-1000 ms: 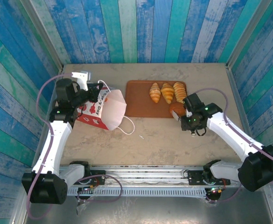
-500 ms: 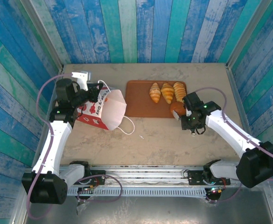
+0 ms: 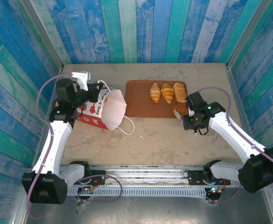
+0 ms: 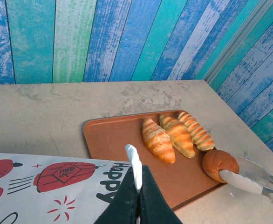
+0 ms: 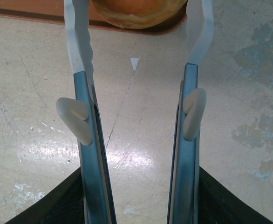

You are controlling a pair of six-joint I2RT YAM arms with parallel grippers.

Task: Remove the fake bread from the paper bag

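The right gripper (image 3: 178, 113) has edged back from the round bun (image 4: 218, 164), its fingers spread apart. The bun sits on the tray's (image 4: 113, 140) corner, near 3 pastries (image 4: 157, 140) in a row. The left gripper (image 4: 135, 168) is clamped on the tipped paper bag (image 3: 106, 109), whose contents are hidden.

Walls (image 3: 141, 28): vertical planks painted blue, teal, white, on left, right, far sides. Surface (image 3: 164, 140): beige, mottled, worn patches. Lighting even.

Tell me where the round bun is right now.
In the left wrist view, the round bun sits on the tray's near right corner, just beside the striped loaf.
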